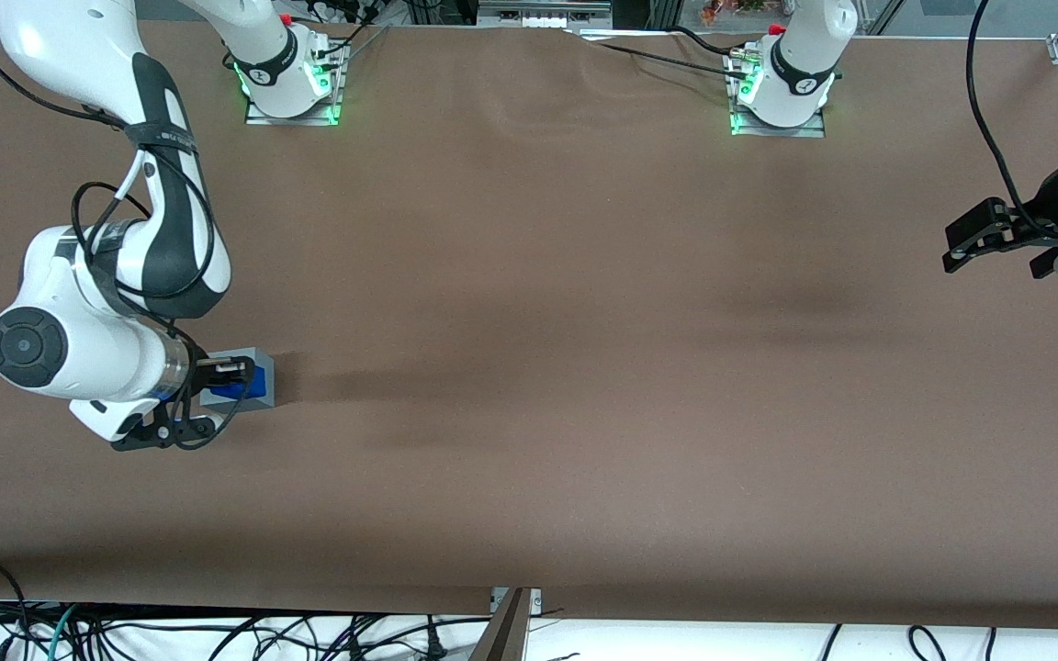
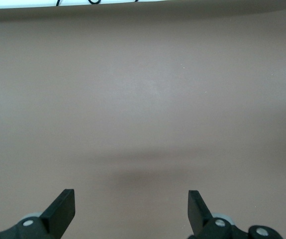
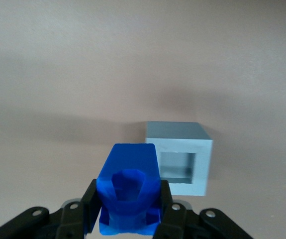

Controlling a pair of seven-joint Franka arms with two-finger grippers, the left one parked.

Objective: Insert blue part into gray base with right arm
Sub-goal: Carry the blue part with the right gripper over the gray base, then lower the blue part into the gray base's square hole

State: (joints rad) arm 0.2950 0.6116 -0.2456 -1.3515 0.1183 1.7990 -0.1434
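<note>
My right arm's gripper [image 1: 228,370] is well above the table at the working arm's end, shut on the blue part [image 1: 237,389]. In the right wrist view the blue part [image 3: 128,174] sits clamped between the two black fingers [image 3: 89,205], with the gripper [image 3: 128,201] holding it well short of the gray base [image 3: 180,159]. The base's square recessed socket [image 3: 176,167] faces the gripper. The blue part is offset sideways from the socket and outside it. From the front, the gray base [image 1: 264,365] stands right at the fingertips, partly covered by the blue part.
The brown table cover [image 1: 538,321] stretches toward the parked arm's end. Two arm bases [image 1: 290,83] [image 1: 782,92] with green lights stand along the table edge farthest from the front camera. Cables lie below the near edge [image 1: 217,633].
</note>
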